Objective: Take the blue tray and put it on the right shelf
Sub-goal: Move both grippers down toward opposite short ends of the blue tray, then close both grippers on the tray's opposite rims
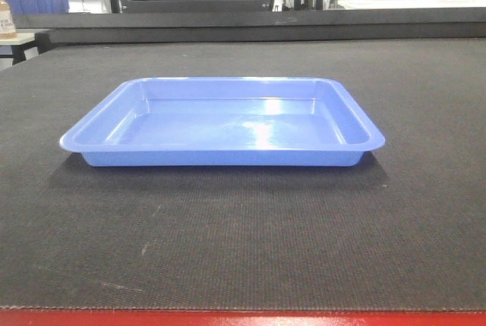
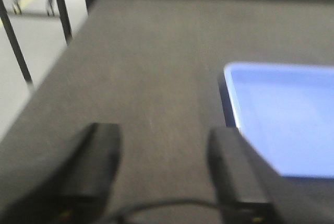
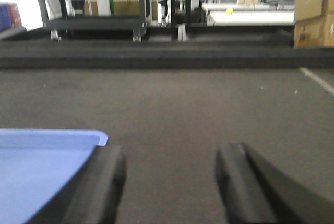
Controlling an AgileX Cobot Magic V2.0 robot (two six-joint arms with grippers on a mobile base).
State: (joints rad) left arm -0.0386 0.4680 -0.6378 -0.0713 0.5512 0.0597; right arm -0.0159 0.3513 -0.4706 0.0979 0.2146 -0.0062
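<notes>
Blue tray (image 1: 228,125) sits flat, centre of dark textured surface (image 1: 243,250). Left fingers (image 2: 96,164) spread apart, high, clear of tray's left end. Right fingers (image 3: 107,182) likewise apart, well clear of its right corner. No contact.

Two matt black tools, seen blurred from the wrists
The left tool (image 2: 164,153) had two blocky black fingers (image 2: 96,161) with rounded, squared-off tips, and a thin dark cable (image 2: 156,204) curved across its base; the right tool (image 3: 172,174) had the same broad, dark, smooth-faced fingers (image 3: 237,182), any markings lost in the blur
</notes>
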